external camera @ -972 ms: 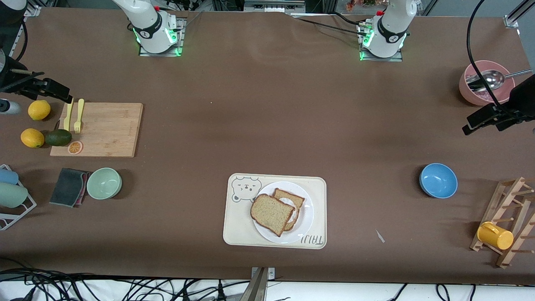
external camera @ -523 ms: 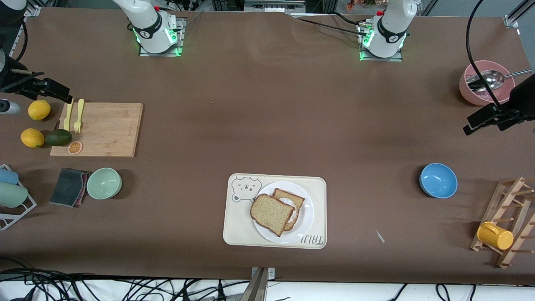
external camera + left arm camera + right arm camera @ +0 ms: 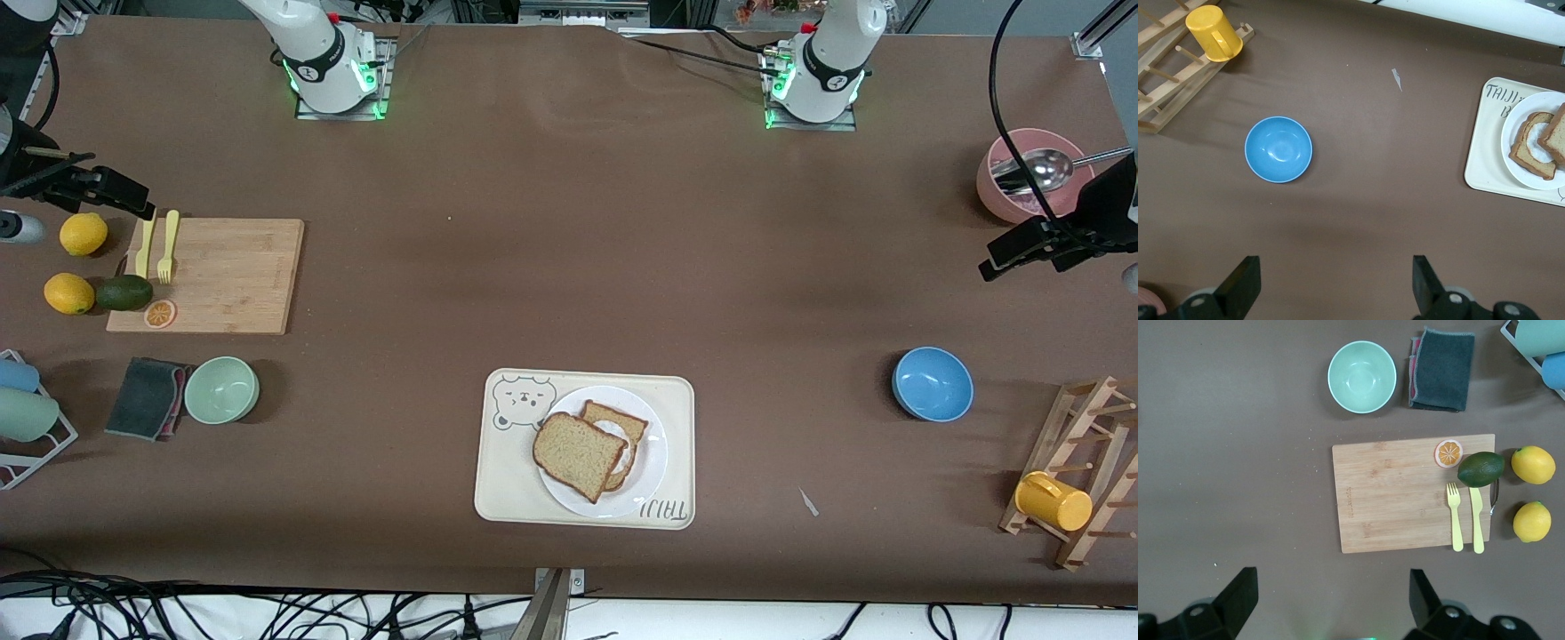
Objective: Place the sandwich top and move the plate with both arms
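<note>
Left gripper (image 3: 1331,290) up in the air at the left arm's end of the table, fingers (image 3: 1241,287) spread wide, holding nothing. Right gripper (image 3: 1328,607) likewise raised at the right arm's end, fingers (image 3: 1423,593) wide apart, empty. Both wrists pointing down at the tabletop.

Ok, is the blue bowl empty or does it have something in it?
Empty. The blue bowl sits upright on the table, and the left wrist view looks straight into it: only its bare blue inside shows.

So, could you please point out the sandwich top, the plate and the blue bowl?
sandwich top (image 3: 579,455), front view, middle of the slice's face.
plate (image 3: 652,467), front view, bare white rim.
blue bowl (image 3: 1279,149), left wrist view, inner wall.
</note>
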Tool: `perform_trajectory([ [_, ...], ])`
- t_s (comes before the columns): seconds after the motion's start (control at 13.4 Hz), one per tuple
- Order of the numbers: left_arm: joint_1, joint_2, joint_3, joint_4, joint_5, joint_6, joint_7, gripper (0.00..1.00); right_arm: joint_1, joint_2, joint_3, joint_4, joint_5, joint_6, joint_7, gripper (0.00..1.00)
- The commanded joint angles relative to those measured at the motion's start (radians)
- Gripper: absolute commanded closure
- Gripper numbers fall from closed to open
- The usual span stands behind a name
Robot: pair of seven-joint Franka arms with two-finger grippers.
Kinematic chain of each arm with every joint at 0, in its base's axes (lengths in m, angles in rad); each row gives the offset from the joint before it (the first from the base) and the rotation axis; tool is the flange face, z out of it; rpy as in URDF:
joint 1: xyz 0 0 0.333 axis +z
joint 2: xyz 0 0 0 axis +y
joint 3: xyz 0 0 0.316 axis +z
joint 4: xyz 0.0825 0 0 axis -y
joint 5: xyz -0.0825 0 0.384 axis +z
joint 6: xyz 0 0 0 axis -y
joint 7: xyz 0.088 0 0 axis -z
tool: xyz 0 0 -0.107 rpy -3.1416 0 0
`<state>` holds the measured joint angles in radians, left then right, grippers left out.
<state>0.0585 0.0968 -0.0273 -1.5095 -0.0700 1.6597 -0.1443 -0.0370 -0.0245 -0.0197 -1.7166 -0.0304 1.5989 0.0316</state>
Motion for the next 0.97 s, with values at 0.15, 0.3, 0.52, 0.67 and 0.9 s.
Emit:
perform_trajectory([
  [0.15, -0.009, -0.008, 0.001, 0.012, 0.047, -0.029, 0.008, 0.00, -0.004, 0.008, 0.004, 0.022, 0.014, -0.008, -0.001, 0.00],
  [0.3, -0.009, -0.008, 0.000, 0.009, 0.074, -0.031, 0.006, 0.00, -0.004, 0.006, 0.004, 0.022, 0.015, -0.008, -0.001, 0.00],
  [0.52, -0.009, -0.008, 0.003, 0.008, 0.076, -0.034, 0.008, 0.00, -0.003, 0.008, 0.006, 0.022, 0.021, -0.008, 0.004, 0.00],
  [0.67, -0.009, -0.008, 0.003, 0.009, 0.078, -0.034, 0.008, 0.00, -0.004, 0.008, 0.004, 0.022, 0.021, -0.007, 0.004, 0.00],
  [0.9, -0.009, -0.008, 0.003, 0.009, 0.078, -0.035, 0.006, 0.00, -0.004, 0.008, 0.004, 0.022, 0.021, -0.007, 0.004, 0.00],
])
